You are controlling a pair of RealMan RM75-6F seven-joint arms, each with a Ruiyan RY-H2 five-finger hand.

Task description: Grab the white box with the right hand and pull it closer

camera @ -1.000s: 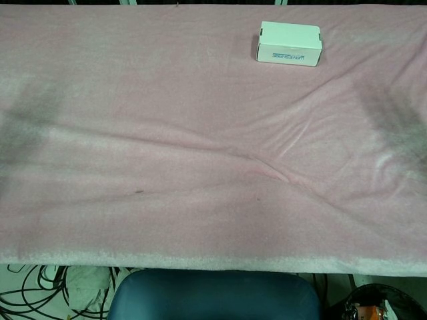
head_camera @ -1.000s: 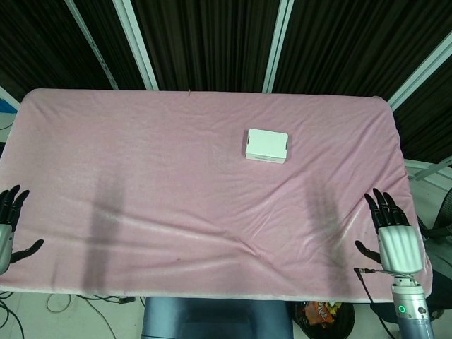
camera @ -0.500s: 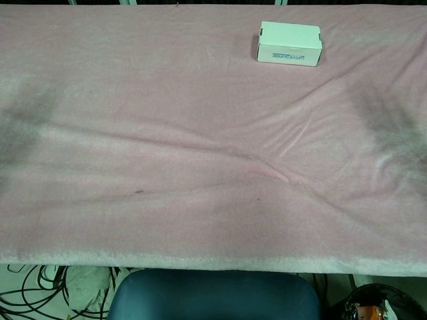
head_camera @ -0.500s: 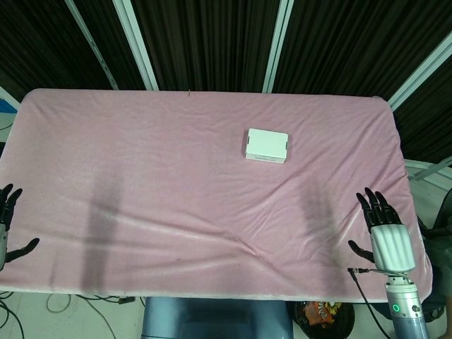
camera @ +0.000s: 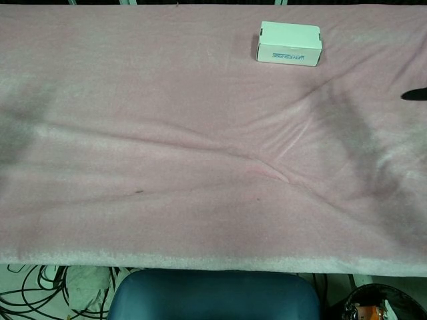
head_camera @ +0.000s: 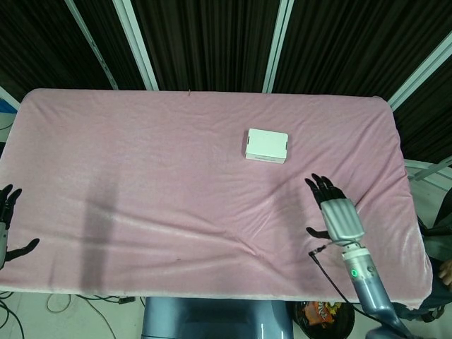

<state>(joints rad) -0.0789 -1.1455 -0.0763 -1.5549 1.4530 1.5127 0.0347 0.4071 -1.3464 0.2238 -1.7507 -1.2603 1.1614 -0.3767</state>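
Covering the table, a pink cloth (head_camera: 155, 162) lies under my right hand (head_camera: 337, 214), fingers spread and holding nothing; my left hand (head_camera: 7, 226) likewise. The white box (head_camera: 267, 145) sits ahead-left of the right, apart.

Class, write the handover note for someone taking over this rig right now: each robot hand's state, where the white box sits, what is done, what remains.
Right robot hand: open, fingers spread, above the pink cloth, short of the white box and nearer the right edge.
Left robot hand: open, idle at the table's left edge.
White box: far half of the cloth, right of centre, untouched.
Done: nothing gripped yet.
Left: reach the box, grasp it with the right robot hand, pull it closer.
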